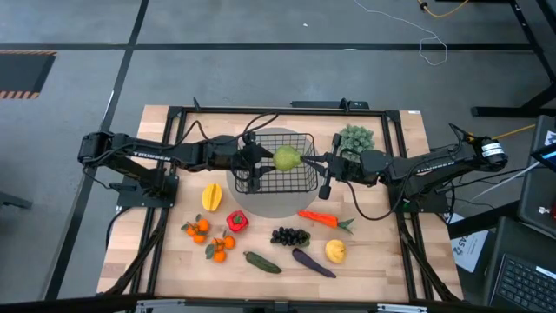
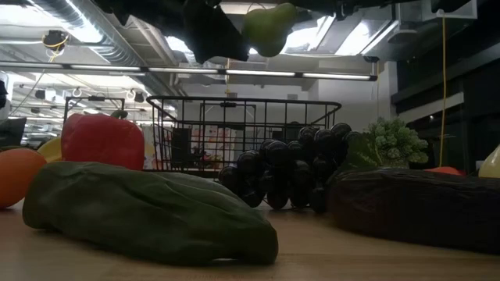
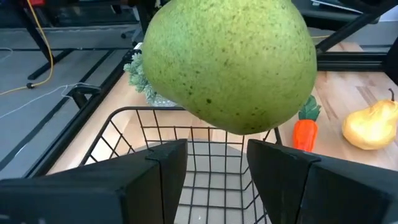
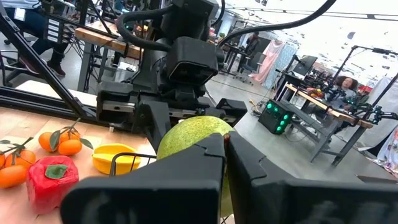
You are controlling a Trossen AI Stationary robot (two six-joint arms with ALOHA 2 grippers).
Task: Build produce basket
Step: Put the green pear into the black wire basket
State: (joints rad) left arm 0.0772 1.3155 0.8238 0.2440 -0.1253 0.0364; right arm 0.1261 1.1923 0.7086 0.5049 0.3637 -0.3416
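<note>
The desk carries everything, and the black wire basket on a grey round disc serves as the landmark; it sits near the desk's middle toward the far edge. Both arms reach in over the basket from opposite sides, which suggests a handover or a drop above its open top. A green pear hangs over the basket, above the rim, so it can fall straight in. The basket's floor looks empty in the left wrist view.

The right pincer is pressed together at the pear's top, apparently pinching its stem, so the fruit dangles freely below it. The left pincer is partly open just beside the pear, its two dark fingers apart beneath the fruit and touching nothing that I can see.

The rest of the produce lies on the near side of the basket: a carrot and dark grapes close to it, a red pepper and a yellow star fruit toward the left arm's side, tangerines, a cucumber, an eggplant and a yellow pear farther out. A pale-green bushy plant stands beside the basket on the right arm's side.
</note>
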